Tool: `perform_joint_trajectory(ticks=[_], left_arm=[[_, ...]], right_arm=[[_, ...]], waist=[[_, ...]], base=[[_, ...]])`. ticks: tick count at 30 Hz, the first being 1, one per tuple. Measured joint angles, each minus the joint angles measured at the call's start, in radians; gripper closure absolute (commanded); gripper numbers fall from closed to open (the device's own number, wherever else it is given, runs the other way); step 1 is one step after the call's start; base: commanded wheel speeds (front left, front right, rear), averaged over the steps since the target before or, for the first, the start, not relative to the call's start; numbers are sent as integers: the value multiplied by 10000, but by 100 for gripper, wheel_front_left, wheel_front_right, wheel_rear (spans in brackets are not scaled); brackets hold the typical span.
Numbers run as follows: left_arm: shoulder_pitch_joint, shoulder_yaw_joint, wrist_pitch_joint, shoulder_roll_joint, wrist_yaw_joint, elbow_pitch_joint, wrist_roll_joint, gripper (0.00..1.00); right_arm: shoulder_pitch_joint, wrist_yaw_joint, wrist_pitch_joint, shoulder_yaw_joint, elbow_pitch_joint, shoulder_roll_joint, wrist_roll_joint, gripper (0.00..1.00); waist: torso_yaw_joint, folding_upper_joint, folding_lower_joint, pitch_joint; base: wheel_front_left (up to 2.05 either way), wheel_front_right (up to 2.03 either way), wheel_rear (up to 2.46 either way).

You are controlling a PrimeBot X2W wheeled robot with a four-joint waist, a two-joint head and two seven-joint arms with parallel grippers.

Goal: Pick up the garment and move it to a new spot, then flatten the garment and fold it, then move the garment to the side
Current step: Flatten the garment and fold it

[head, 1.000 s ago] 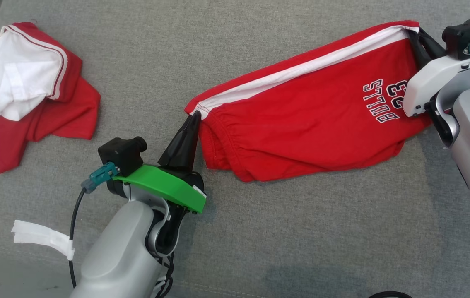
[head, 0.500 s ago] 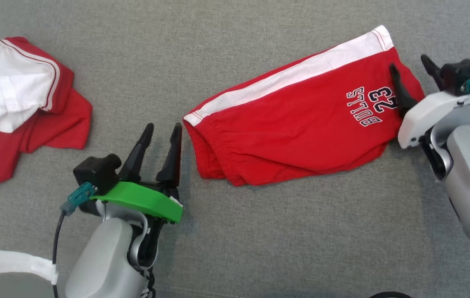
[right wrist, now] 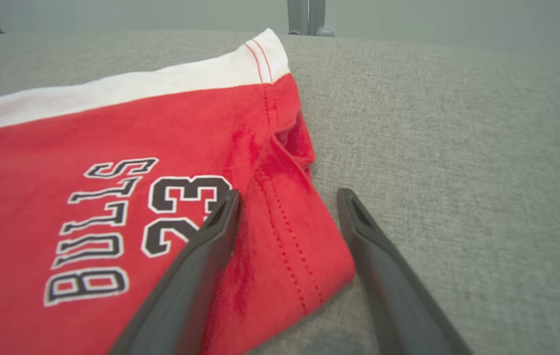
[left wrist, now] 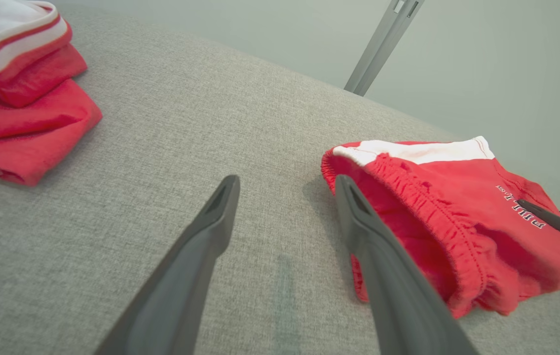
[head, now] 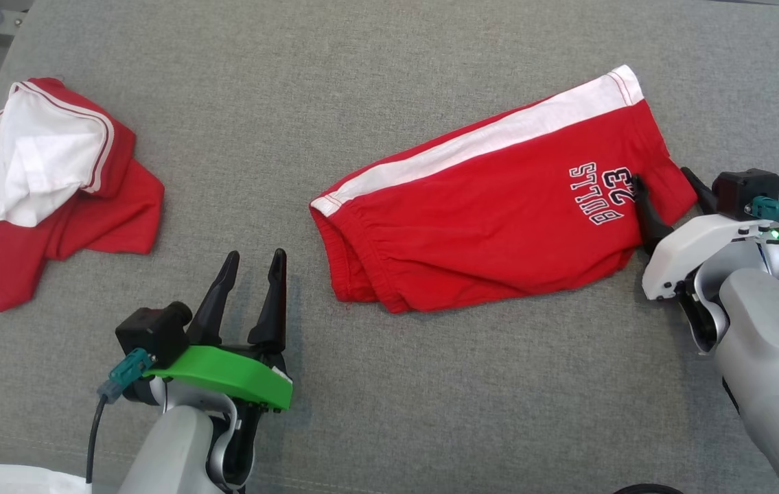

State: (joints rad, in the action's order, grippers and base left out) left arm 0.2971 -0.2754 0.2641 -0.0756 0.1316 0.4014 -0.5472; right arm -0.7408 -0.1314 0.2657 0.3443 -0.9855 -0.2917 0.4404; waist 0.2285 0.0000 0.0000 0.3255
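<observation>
The red shorts (head: 492,219) lie flat on the grey cushion (head: 430,398), right of the middle in the head view. They slant from the elastic waist at the lower left up to the leg hem at the upper right. A white stripe runs along their far edge, and "BULLS 23" is printed near the hem.

The left gripper (head: 254,254) is released, its 2 fingers spread and holding nothing. It stands over bare cushion near the waistband, apart from it.

The right gripper (head: 661,175) is also released and empty. In the right wrist view, 1 of its fingers (right wrist: 201,246) lies over the cloth beside the 23 and the other over the cushion just past the hem, so the hem corner sits between them. Whether that finger touches the cloth I cannot tell.

A second red and white garment (head: 53,199) lies crumpled at the far left, well apart from the shorts.
</observation>
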Motion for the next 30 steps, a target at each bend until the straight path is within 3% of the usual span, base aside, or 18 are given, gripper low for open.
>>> perform_joint_trajectory(ticks=[1, 2, 3, 14, 30], left_arm=[[-9, -4, 0, -2, 0, -6, 4, 0], [-8, -8, 0, -4, 0, -19, 23, 0], [-8, -8, 0, -8, 0, -17, 42, 0], [-229, -121, 0, -38, 0, 111, 230, 0], [-1546, 313, 0, -290, 0, 305, 303, 0]], right_arm=[[-4, 0, 0, -27, -17, 29, 63, 22], [-9, 0, 0, -44, -33, 63, 144, 66], [-14, 2, 2, -48, -46, 92, 215, 100], [427, 0, -15, -593, 428, 332, 750, 100], [4156, 0, -17, -2138, 2224, 1229, 895, 100]], waist=[[17, 0, 0, 2], [33, 0, 0, 5], [47, 0, 0, 5], [-84, 0, 0, -334], [-1468, 0, 0, -1920]], base=[[0, 0, 0], [0, 0, 0], [0, 0, 0], [0, 0, 0], [0, 0, 0]])
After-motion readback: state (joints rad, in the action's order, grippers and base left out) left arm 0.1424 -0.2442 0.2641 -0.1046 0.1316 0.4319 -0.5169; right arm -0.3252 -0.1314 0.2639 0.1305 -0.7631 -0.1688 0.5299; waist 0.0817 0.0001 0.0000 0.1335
